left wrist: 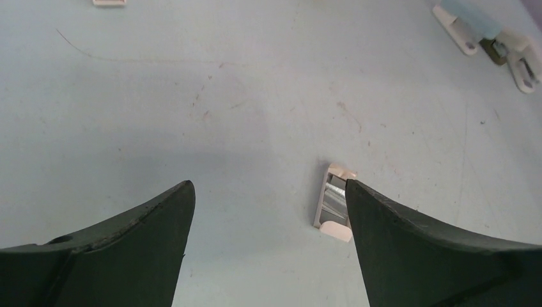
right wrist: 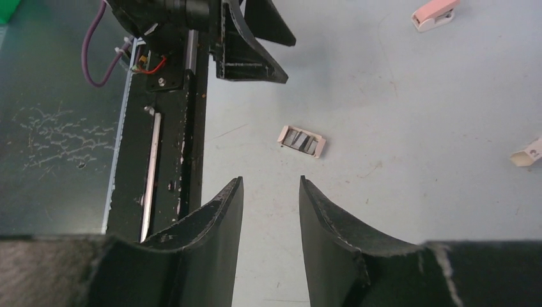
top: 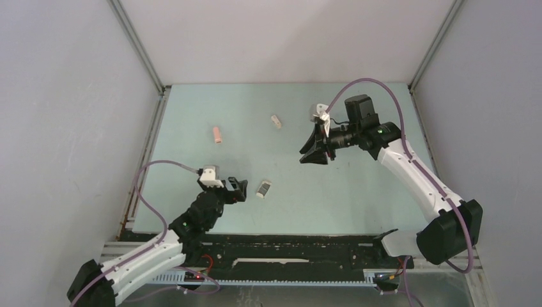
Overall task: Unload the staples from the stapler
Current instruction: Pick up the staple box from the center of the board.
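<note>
The staples (left wrist: pixel 332 198) are lying as short grey metal strips inside a small white box (left wrist: pixel 337 231), which is resting open and face up on the pale green worktop (left wrist: pixel 192 96). They are sitting just ahead of the left tool (left wrist: pixel 268 184), close against the fingertip on the right of its wrist view. That finger is hiding part of the white shell. The left tool is gaping wide and gripping nothing.

The right tool (right wrist: pixel 270 180) is hanging well beyond the box, on the far side from the left tool, with the staples showing ahead of its tips. Its fingers are standing partly apart, with only bare worktop between them. Farther from both tools, a pink stapler (right wrist: pixel 434 13) and a small white piece (right wrist: pixel 527 153) are lying apart on the worktop.

The strips are probably very light, stiff and slick, and likely to snap into shorter pieces if bent. Because they are lying low in the shell, pinching one across its narrow sides with the fingertips looks best. Steadying the white shell by its outer walls would stop it sliding.
</note>
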Tool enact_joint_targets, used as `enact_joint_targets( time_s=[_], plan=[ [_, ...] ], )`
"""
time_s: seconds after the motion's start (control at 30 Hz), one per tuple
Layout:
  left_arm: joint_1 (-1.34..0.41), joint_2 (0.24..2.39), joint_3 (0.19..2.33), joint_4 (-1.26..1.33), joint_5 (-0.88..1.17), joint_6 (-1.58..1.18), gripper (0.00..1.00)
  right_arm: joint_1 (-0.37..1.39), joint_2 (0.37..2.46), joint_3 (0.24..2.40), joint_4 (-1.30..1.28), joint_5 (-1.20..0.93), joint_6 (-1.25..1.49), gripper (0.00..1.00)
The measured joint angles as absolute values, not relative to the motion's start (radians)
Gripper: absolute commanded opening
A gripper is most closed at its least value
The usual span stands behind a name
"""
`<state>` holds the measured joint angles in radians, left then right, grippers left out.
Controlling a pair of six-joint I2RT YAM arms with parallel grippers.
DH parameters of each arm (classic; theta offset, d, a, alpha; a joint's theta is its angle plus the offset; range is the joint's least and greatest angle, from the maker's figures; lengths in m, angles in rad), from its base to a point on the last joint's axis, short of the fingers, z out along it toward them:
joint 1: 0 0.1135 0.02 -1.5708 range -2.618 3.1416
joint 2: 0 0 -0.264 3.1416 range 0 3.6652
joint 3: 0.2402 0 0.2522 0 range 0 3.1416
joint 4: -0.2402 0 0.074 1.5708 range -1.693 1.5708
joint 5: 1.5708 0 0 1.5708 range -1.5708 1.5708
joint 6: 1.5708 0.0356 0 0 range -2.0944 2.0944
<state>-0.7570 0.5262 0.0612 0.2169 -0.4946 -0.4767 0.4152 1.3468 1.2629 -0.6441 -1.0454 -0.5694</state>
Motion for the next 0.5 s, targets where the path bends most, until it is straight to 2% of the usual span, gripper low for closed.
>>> enact_joint_targets(
  time_s=[0.17,0.5],
  plan=[
    [-0.705,0.691,0.139,0.223,-0.402,-0.511,0.91,0.392,1.342,1.254,-0.609,-1.068,-0.551,0.47],
    [-0.467,0.945,0.361,0.22,-0.112,-0.563,0.9,0.388,1.342,1.247,-0.578,-1.074,-0.533,0.47]
  ],
)
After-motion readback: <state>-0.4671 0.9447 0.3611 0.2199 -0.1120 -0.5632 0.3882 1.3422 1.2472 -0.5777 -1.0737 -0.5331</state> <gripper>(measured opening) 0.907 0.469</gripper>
